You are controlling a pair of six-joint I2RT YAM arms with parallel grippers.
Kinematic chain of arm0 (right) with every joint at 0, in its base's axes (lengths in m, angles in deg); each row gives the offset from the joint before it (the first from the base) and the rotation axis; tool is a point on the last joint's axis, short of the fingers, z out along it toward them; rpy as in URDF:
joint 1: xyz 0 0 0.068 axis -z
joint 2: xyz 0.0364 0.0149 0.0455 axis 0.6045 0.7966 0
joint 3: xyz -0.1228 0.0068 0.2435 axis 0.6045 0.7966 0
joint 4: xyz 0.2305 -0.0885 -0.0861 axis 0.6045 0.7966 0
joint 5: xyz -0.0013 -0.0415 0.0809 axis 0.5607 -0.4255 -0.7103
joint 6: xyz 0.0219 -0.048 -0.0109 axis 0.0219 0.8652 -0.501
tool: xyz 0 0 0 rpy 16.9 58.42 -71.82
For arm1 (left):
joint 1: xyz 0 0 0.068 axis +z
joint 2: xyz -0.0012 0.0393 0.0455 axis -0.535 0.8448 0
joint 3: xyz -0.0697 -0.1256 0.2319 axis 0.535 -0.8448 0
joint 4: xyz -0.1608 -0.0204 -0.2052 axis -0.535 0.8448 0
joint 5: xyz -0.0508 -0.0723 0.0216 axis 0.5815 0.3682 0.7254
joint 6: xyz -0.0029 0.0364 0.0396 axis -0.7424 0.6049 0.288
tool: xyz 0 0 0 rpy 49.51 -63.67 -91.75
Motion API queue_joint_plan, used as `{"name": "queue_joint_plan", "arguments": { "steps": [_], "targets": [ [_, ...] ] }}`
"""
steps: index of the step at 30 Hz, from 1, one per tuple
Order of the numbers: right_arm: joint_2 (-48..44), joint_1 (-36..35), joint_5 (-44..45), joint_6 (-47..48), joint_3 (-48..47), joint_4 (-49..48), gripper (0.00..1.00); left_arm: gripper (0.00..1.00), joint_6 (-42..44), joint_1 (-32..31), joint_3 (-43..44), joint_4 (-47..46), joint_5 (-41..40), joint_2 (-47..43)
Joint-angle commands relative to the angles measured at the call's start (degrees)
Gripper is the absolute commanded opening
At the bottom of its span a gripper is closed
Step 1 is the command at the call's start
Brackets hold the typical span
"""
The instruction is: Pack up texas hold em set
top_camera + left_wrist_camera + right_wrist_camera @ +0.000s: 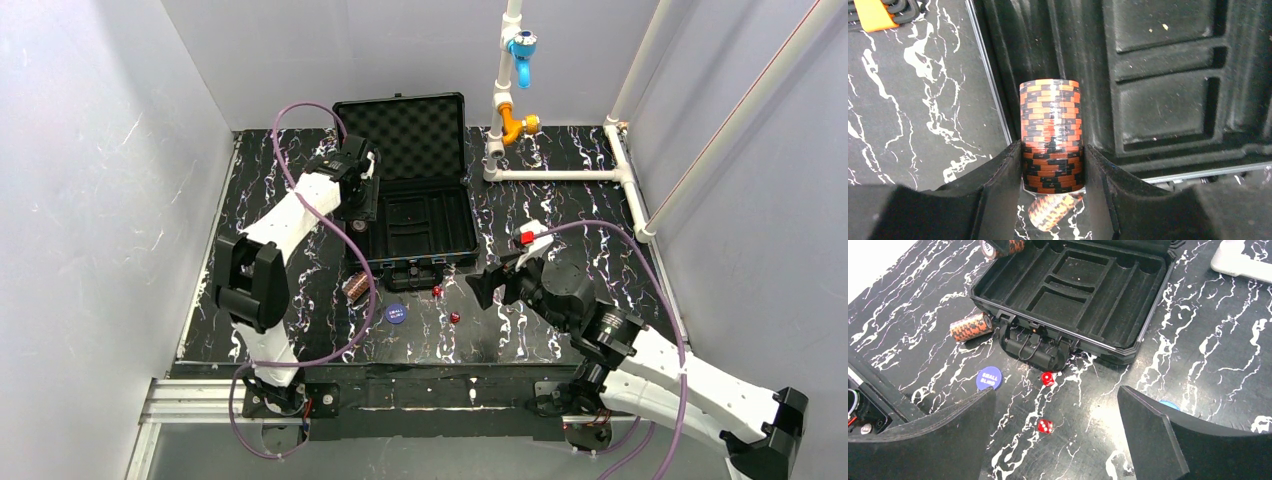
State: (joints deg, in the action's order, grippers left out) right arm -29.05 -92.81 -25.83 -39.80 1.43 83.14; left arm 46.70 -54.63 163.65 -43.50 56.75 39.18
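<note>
Your left pincer (1053,152) clamps a chip stack (1050,112) over the open case's (1168,105) left edge, while your right pincer (1055,395) hangs wide open and empty above the dice (1044,426) on the tabletop (1198,340).

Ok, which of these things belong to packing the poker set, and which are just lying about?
Job: case, held chip stack in the left gripper, loose chip stack, blue disc, two red dice.
Lying about: white pipe frame, its blue valve, its orange fitting.

The marbled table (520,345) bears a briefcase (420,215), chip stack (355,288), blue disc (396,314) and two dice (437,291) (454,317).
</note>
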Motion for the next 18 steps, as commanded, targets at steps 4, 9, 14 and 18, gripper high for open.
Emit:
{"name": "queue_joint_plan", "arguments": {
  "steps": [4, 9, 14, 18],
  "targets": [
    [-5.0, -0.1, 4.2, -1.0, 0.4, 3.2, 0.98, 0.0, 1.2, 1.0, 8.3, 0.3, -5.8, 5.2],
    [-6.3, -0.1, 4.5, -1.5, 0.7, 3.0, 0.98, 0.0, 2.4, 1.0, 12.8, 1.7, -9.3, 10.5],
    [-6.7, -0.1, 4.5, -1.7, 1.0, 3.0, 0.98, 0.0, 2.9, 1.2, 16.8, 3.1, -12.0, 14.5],
    [-6.9, 0.0, 4.3, -1.7, 1.2, 2.8, 0.98, 0.0, 3.2, 1.3, 18.7, 3.5, -13.1, 17.0]
  ]
}}
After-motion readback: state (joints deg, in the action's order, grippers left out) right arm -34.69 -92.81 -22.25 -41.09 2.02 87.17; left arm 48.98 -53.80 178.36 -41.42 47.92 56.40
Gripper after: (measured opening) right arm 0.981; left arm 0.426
